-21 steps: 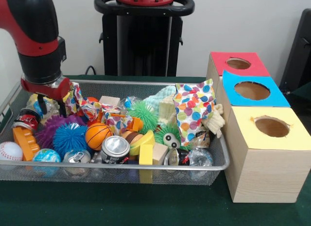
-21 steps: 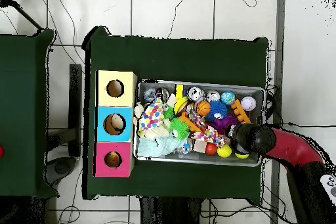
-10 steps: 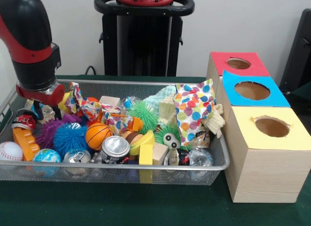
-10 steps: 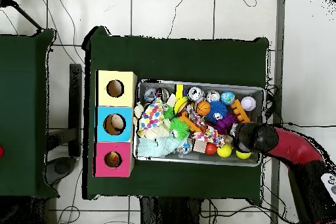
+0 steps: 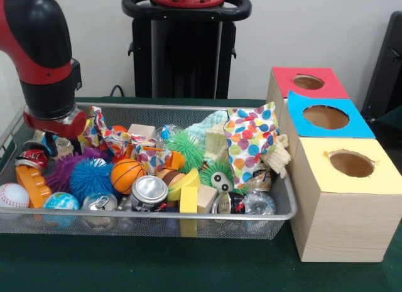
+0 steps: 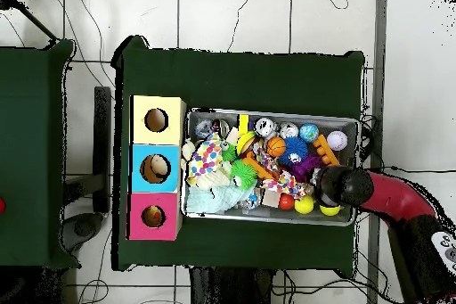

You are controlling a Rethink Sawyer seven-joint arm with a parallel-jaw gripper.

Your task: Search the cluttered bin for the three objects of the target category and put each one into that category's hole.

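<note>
I work in a robotics lab. My pedestal (image 5: 186,44) stands behind a table covered in green cloth (image 5: 188,267), set on a pale tiled floor (image 6: 267,15) with loose cables (image 6: 240,11) running across it. A plain white wall (image 5: 314,28) backs the setup, and a second green table (image 6: 31,158) stands alongside.

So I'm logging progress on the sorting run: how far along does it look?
Early. Nothing looks sorted: the wire bin is crowded with balls, cans and toys, and no object can be seen through the red, blue or yellow holes. The gripper is low at the bin's end opposite the boxes; it is open and holds nothing. All three placements seem left.
</note>
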